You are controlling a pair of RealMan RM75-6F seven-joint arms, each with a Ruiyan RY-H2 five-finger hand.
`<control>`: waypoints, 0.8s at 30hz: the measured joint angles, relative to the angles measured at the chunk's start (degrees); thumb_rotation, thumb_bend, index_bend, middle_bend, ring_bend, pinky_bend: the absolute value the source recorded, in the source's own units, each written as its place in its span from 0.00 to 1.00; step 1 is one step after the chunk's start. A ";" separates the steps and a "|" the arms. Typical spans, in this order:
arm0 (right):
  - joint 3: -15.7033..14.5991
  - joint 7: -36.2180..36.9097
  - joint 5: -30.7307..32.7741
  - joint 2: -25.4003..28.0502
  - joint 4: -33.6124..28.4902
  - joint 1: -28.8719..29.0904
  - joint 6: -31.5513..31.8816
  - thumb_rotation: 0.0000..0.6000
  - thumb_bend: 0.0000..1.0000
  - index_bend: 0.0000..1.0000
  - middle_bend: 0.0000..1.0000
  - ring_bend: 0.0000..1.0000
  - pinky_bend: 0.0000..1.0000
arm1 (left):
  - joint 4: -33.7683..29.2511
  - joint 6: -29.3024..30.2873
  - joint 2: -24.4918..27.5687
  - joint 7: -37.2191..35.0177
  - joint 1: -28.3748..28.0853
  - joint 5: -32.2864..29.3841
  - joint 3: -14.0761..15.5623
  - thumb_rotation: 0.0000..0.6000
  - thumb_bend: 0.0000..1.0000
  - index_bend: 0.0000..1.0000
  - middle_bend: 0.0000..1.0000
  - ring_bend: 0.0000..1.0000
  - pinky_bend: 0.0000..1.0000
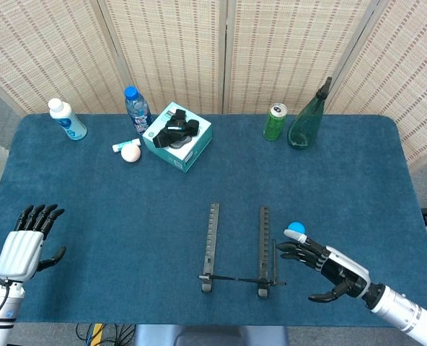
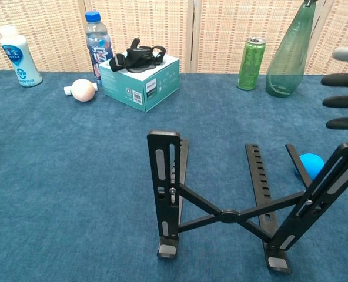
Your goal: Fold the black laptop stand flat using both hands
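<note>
The black laptop stand (image 1: 236, 249) (image 2: 224, 202) sits near the table's front edge, its two uprights raised and joined by a crossed brace. My right hand (image 1: 327, 264) hovers just right of the stand, fingers spread and holding nothing; in the chest view only its fingertips (image 2: 344, 100) show at the right edge. My left hand (image 1: 27, 241) hovers open above the far left front of the table, well away from the stand, and is absent from the chest view.
A small blue ball (image 1: 296, 230) (image 2: 311, 165) lies right of the stand, beside my right hand. At the back stand a white bottle (image 1: 67, 120), water bottle (image 1: 136, 109), teal box (image 1: 177, 136), green can (image 1: 274, 122) and green glass bottle (image 1: 309, 117).
</note>
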 measured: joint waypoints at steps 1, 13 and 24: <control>0.04 0.05 0.03 -0.25 0.10 0.13 -0.40 1.00 0.00 0.00 0.16 0.09 0.11 | 0.01 -0.02 -0.03 -0.01 -0.03 0.03 0.00 1.00 0.24 0.14 0.11 0.06 0.01; 0.31 0.35 0.14 -3.91 1.90 1.85 -4.80 1.00 0.00 0.00 0.14 0.08 0.02 | -0.20 0.06 0.00 0.23 0.01 0.20 0.08 1.00 0.24 0.14 0.11 0.06 0.01; -0.24 1.92 -0.95 -7.22 3.83 3.73 -6.99 1.00 0.00 0.00 0.14 0.08 0.02 | -0.24 0.04 -0.05 0.33 0.03 0.37 0.19 1.00 0.24 0.14 0.11 0.06 0.01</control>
